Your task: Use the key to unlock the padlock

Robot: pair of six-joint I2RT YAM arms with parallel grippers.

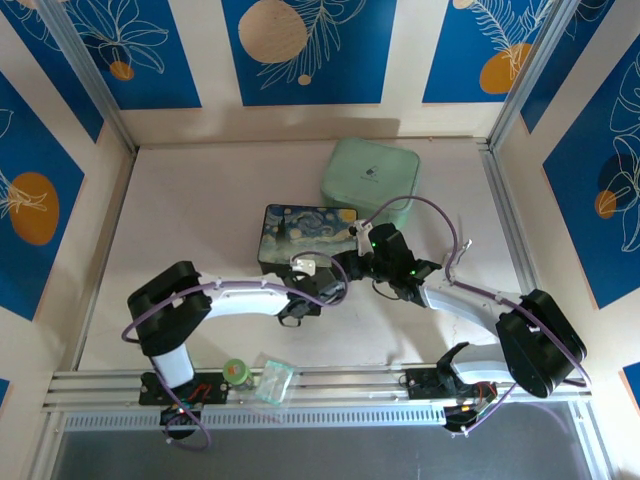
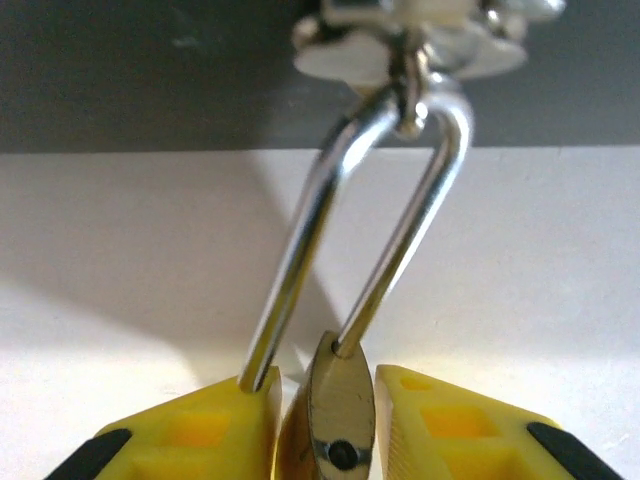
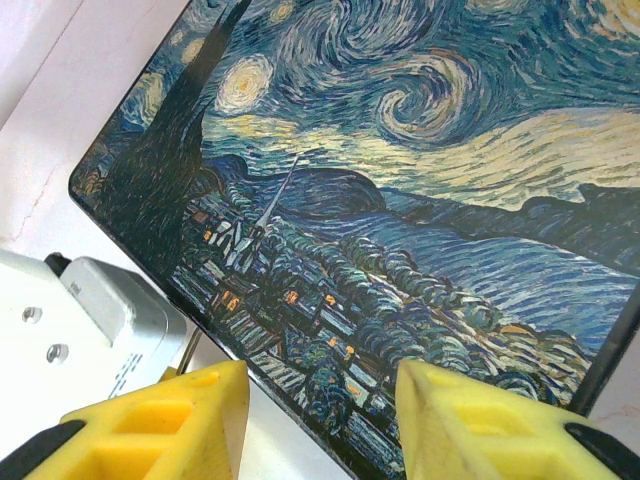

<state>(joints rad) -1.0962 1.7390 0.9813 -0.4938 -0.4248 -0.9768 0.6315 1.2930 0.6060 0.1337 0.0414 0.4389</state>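
While the left gripper (image 2: 328,385) is closed on the padlock (image 2: 340,415), which hangs by its shackle (image 2: 300,250) from the latch (image 2: 400,45) of the painted box (image 3: 420,180), the right gripper (image 3: 320,372) hovers partly open and empty over the lid. The key cannot be made out. The shackle is already open, with one leg out of the body, so no key is needed to open it.
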